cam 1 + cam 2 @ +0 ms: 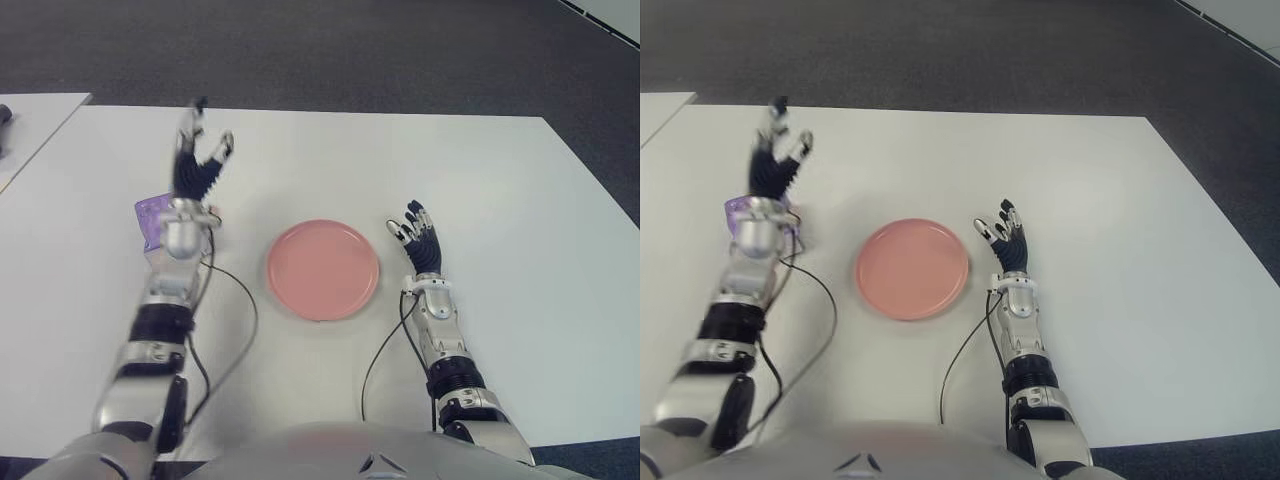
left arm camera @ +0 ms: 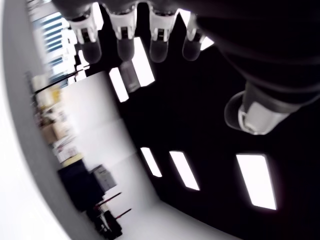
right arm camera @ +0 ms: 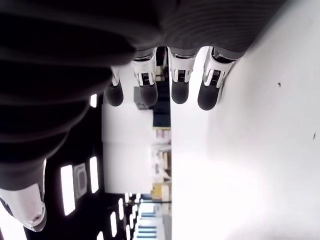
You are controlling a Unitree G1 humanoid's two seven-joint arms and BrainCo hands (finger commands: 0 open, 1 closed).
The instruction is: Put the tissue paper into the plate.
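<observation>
Side table: a second white table (image 1: 35, 115) shows at the far left, apart from the main table by a narrow gap.
Table: white top (image 1: 500, 200), its far edge well beyond the plate, its right edge slanting off to the right of the plate; dark carpet (image 1: 350, 50) lies past both edges.
Tissue pack: a small purple packet (image 1: 150, 215) to the left of the plate, on the table, mostly covered by the left wrist (only one corner shows, so its long axis and which way it points cannot be told).
Left hand: raised (image 1: 200, 150) to the left of the plate and beyond the packet, fingers spread and pointing up, grasping nothing; its wrist view shows four straight fingertips (image 2: 125, 42) and a thumb held apart, with ceiling lights behind.
Cable: a thin black wire (image 1: 245, 300) loops on the table between the left forearm and the plate.
Plate: round, pink (image 1: 323, 269), near the middle of the table, with nothing on it.
Right hand: just to the right of the plate (image 1: 415, 238), fingers loosely extended, nothing in them.
Open room: bare white table to the right of the plate and beyond it, up to the far edge.
</observation>
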